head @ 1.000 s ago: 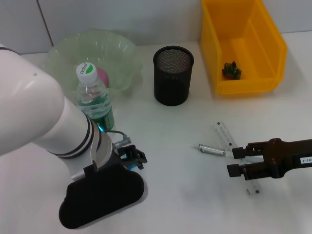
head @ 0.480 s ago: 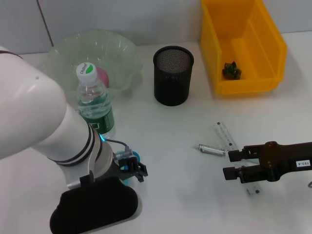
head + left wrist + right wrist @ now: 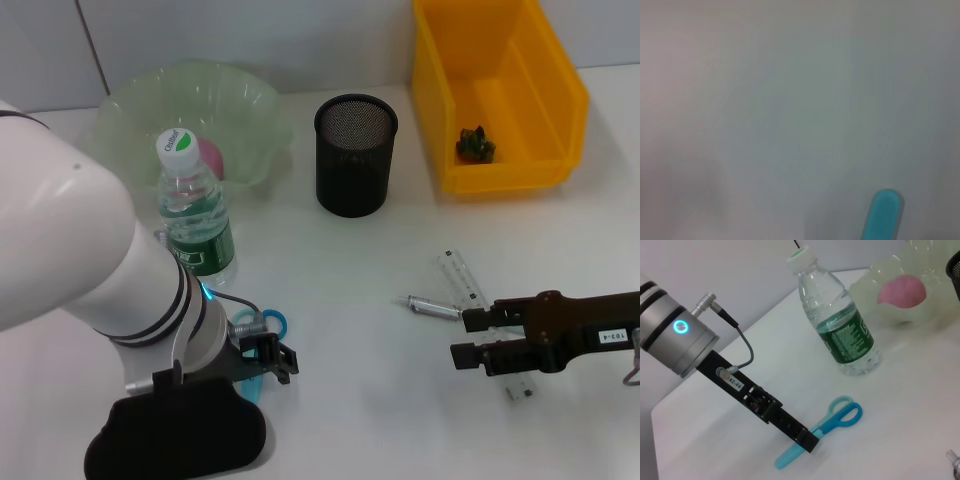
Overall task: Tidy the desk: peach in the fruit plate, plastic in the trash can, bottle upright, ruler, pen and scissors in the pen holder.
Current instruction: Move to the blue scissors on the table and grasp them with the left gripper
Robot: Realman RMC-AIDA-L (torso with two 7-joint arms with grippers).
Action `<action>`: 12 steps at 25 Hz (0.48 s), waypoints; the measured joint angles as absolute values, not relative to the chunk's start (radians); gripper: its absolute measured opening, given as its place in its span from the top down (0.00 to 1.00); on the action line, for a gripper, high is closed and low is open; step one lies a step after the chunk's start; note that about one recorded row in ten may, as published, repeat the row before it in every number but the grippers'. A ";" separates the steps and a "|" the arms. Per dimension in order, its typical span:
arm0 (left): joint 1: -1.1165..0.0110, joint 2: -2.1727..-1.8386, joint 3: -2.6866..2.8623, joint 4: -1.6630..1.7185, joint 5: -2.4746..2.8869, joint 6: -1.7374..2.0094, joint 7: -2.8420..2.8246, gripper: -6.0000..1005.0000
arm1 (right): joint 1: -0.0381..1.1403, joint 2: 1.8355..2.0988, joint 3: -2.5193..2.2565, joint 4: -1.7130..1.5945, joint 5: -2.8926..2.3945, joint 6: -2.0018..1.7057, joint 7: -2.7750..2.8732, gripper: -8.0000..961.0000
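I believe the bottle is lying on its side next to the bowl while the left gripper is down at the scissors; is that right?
Not quite: the bottle stands upright beside the bowl, cap on top, as the head and right wrist views show. The rest holds: the left gripper is down at the scissors.

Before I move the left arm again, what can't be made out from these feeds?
- Left gripper: open, but touching the scissors or only just above them.
- Left wrist view: blurred, only a blue scissors tip.
- Ruler: partly covered by the right gripper in the head view.
- Pen holder: inside dark.
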State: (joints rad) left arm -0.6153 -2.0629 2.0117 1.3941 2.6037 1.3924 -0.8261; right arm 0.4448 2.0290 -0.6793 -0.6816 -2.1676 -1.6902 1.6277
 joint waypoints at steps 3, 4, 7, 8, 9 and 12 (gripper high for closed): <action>-0.615 -2.063 2.017 1.396 2.603 1.394 -0.818 0.20 | 0.443 2.032 -0.679 -0.681 -2.167 -1.689 1.626 0.30; -0.616 -2.063 2.020 1.398 2.602 1.395 -0.817 0.20 | 0.443 2.033 -0.679 -0.681 -2.168 -1.689 1.626 0.30; -0.618 -2.063 2.021 1.415 2.600 1.405 -0.823 0.20 | 0.442 2.033 -0.679 -0.681 -2.167 -1.689 1.626 0.31; -0.620 -2.063 2.021 1.417 2.600 1.408 -0.825 0.20 | 0.442 2.033 -0.679 -0.681 -2.167 -1.689 1.626 0.31; -0.621 -2.063 2.022 1.418 2.600 1.410 -0.826 0.20 | 0.443 2.034 -0.679 -0.681 -2.167 -1.688 1.626 0.31; -0.627 -2.063 2.023 1.420 2.600 1.415 -0.833 0.20 | 0.444 2.035 -0.679 -0.681 -2.167 -1.687 1.626 0.31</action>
State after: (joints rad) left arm -0.6273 -2.0632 2.0226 1.4201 2.5997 1.4151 -0.8327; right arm 0.4439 2.0347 -0.6791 -0.6810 -2.1675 -1.6872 1.6257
